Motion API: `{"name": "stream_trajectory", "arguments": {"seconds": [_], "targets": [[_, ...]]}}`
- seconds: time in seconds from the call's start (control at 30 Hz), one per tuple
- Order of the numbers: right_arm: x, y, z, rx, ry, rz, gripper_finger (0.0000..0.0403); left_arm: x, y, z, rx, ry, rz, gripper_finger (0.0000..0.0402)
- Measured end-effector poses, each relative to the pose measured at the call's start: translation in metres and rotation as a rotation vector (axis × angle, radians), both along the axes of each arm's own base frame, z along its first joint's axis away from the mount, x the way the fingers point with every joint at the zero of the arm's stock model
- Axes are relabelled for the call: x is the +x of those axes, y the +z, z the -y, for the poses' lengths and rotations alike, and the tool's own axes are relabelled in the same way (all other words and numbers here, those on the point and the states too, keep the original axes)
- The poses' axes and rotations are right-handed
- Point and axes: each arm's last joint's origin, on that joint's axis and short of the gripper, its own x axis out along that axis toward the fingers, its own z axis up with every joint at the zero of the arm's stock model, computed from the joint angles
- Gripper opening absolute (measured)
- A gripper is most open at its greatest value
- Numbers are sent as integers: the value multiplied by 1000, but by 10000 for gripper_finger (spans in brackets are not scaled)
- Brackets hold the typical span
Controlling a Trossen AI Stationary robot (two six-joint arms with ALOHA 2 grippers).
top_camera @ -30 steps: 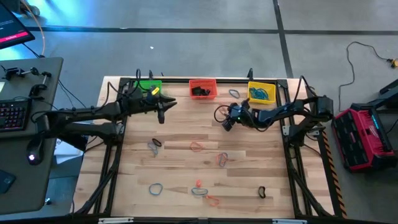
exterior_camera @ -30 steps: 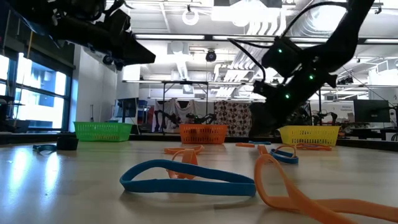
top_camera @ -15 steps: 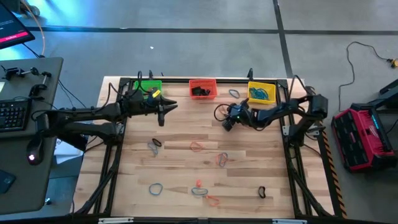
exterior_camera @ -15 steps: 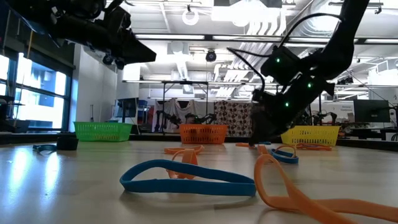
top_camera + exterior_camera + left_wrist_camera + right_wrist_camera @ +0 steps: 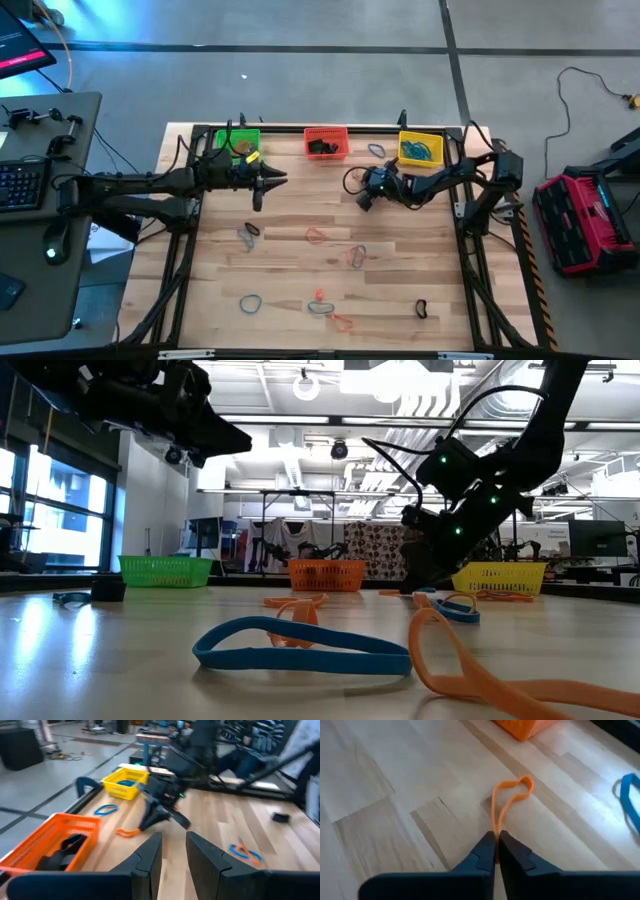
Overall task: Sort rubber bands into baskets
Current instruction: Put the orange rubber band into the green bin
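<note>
On the table near the red-orange basket lies an orange rubber band, and my right gripper is shut on it, fingertips down at the wood. The same gripper and rubber band show in the left wrist view. My left gripper hangs above the table in front of the green basket. Its fingers stand apart with nothing between them. The yellow basket holds blue bands, the red-orange one black ones. More rubber bands lie loose across the table's middle and near side. My right gripper pinches the orange band's near end between its two fingertips, both strands of the loop drawn together there. The fingers slant down from the table's right side. The rest of the loop lies on the wood beyond the fingertips.
A blue band lies between the red-orange and yellow baskets. Loose bands lie at mid-table and near the front edge. In the low view a blue band and an orange one lie nearest the camera.
My right gripper has tipped and sunk toward the table, and its fingertips have come down onto the wood at the orange band.
</note>
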Motion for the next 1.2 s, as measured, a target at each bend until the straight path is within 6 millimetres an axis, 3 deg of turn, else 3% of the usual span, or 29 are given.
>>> {"name": "stream_trajectory", "arguments": {"seconds": [0.17, 0.33, 0.6, 1.0, 1.2], "targets": [[12, 24, -7, -21, 66, 56, 10, 4, -5, 11, 85, -76, -56, 78], [29, 49, -28, -72, 181, 105, 5, 13, -17, 20, 151, -46, -132, 84], [56, 83, -63, -109, 321, 184, 1, 34, -35, 39, 283, -5, -185, 127], [73, 108, -84, -113, 409, 243, 0, 57, -52, 60, 550, 72, -182, 164], [76, 113, -90, -102, 442, 264, 0, 65, -47, 62, 562, 70, -161, 164]]}}
